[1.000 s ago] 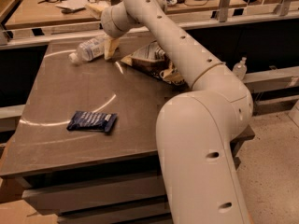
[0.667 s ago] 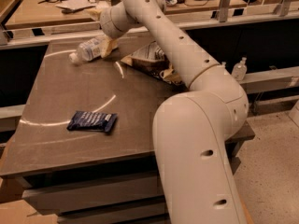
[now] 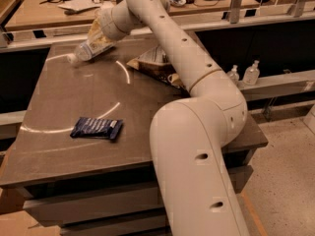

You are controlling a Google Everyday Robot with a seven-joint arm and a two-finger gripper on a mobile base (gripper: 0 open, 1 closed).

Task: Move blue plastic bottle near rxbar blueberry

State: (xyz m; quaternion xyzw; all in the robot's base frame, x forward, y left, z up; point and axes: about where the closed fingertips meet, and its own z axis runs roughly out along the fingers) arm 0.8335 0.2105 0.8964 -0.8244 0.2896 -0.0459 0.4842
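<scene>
Up at the table's (image 3: 64, 97) 11 o'clock corner, the gripper (image 3: 102, 32) sat right over the bottle (image 3: 90, 48), covering its far end. It was closed on the bottle, and the wrist and the bottle overlapped there. The bottle lay tilted, its white cap pointing toward 8 o'clock and close to the tabletop, its other end up under the gripper.

The bar (image 3: 96, 128) lay flat at about 8 o'clock on the table, near the front edge and well apart from the bottle. Its long side ran roughly from 9 to 3 o'clock. Pale curved streaks crossed the dark tabletop between the two.

The arm (image 3: 197, 146) rose from the 5 o'clock side, bent at a thick elbow, and reached across to 11 o'clock. A brown-and-white bag (image 3: 156, 63) lay at about 1 o'clock on the table, partly hidden behind the arm. Off the table at 3 o'clock, two small pump bottles (image 3: 252, 73) stood side by side on a ledge.
</scene>
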